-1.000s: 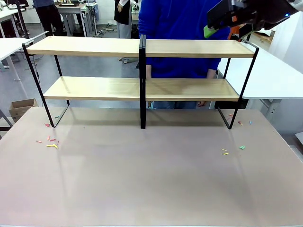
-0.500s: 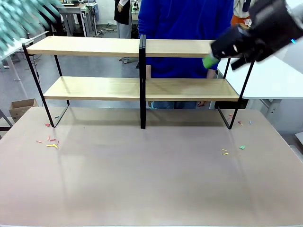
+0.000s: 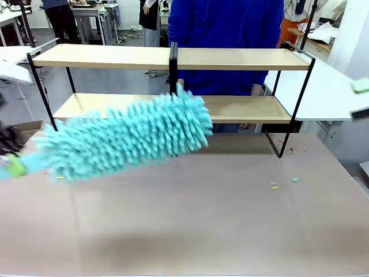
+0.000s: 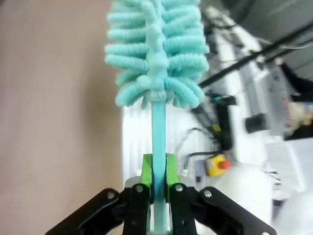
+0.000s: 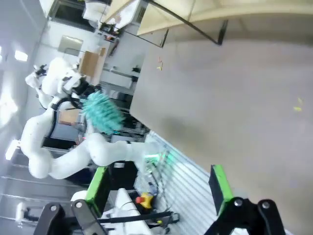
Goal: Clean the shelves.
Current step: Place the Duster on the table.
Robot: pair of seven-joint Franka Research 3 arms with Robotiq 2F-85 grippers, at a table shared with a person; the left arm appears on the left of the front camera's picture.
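Note:
The shelves (image 3: 104, 56) stand at the far half of the table, light boards in a black frame. In front of the lower left board a fluffy teal duster (image 3: 132, 135) lies nearly level in the air and is motion-blurred. My left gripper (image 3: 12, 164) at the left edge is shut on its teal handle (image 4: 158, 147), with the duster head (image 4: 154, 54) straight ahead of the fingers. My right gripper (image 5: 159, 191) stands open with nothing between its green pads (image 5: 220, 188). One pad (image 3: 361, 85) shows at the right edge. The right wrist view also catches the shelves (image 5: 195, 14) and the duster (image 5: 100, 112).
A person in a blue top (image 3: 225, 29) stands right behind the shelves. Small coloured paper scraps (image 3: 274, 184) lie on the grey table (image 3: 202, 225) near the right shelf leg. A white table (image 3: 328, 92) adjoins at the right. A cardboard box (image 3: 23, 128) sits on the floor at the left.
My left arm has swung the duster from the upper left corner down in front of the lower shelf. My right arm has pulled away from the upper right board to the right edge.

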